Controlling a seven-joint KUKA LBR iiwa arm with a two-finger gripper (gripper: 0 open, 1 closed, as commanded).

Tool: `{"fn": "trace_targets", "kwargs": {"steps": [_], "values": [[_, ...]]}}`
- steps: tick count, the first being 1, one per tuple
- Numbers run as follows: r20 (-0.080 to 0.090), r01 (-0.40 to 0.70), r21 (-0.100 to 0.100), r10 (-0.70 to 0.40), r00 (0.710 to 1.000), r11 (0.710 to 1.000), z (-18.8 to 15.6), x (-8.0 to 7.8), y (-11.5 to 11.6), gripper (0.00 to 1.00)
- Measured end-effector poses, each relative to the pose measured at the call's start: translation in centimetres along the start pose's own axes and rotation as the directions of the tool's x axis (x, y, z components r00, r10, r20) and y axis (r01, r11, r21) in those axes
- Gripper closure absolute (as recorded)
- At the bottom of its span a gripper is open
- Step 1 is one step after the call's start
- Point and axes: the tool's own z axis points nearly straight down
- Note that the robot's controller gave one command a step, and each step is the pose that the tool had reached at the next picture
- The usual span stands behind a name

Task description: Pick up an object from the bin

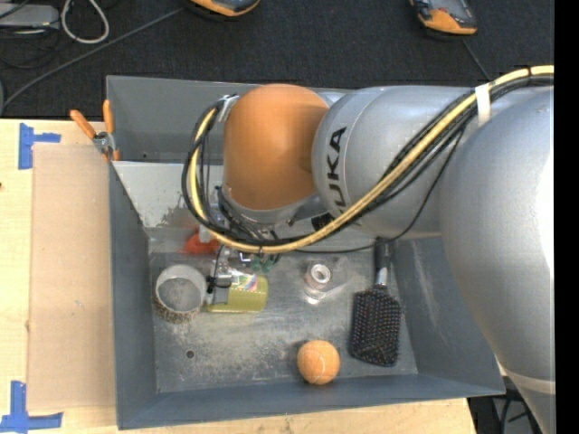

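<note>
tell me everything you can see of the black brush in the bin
The black brush lies flat on the bin floor, toward the view's right. Its broad, rounded head looks bristled. A slim handle runs from it toward the far wall, up to the arm's edge. The orange ball lies apart from it.

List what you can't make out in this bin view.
In the camera view:
the red thing, back left, is mostly hidden under the arm; kind unclear.
the yellow-green block has its left end covered by the gripper; kind unclear.
the brush has its handle's top end under the arm.
the bin has its back right floor hidden by the arm.
</note>
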Motion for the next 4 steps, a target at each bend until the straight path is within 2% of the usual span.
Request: {"fn": "trace_targets", "kwargs": {"steps": [1, 2, 3, 4], "values": [[0.008, 0.028, -0.002, -0.028, 1.000, 1.000, 2.6, -0.7, -1.1, 0.00], [-0.006, 0.065, 0.000, -0.065, 0.998, 0.998, 7.7, -2.3, -7.2, 0.00], [0.005, -0.158, -0.008, 0.158, 0.987, 0.987, 9.4, -2.4, -9.3, 0.00], [-0.004, -0.178, 0.000, 0.178, 0.984, 0.984, 9.9, -3.1, -9.8, 1.00]]}}
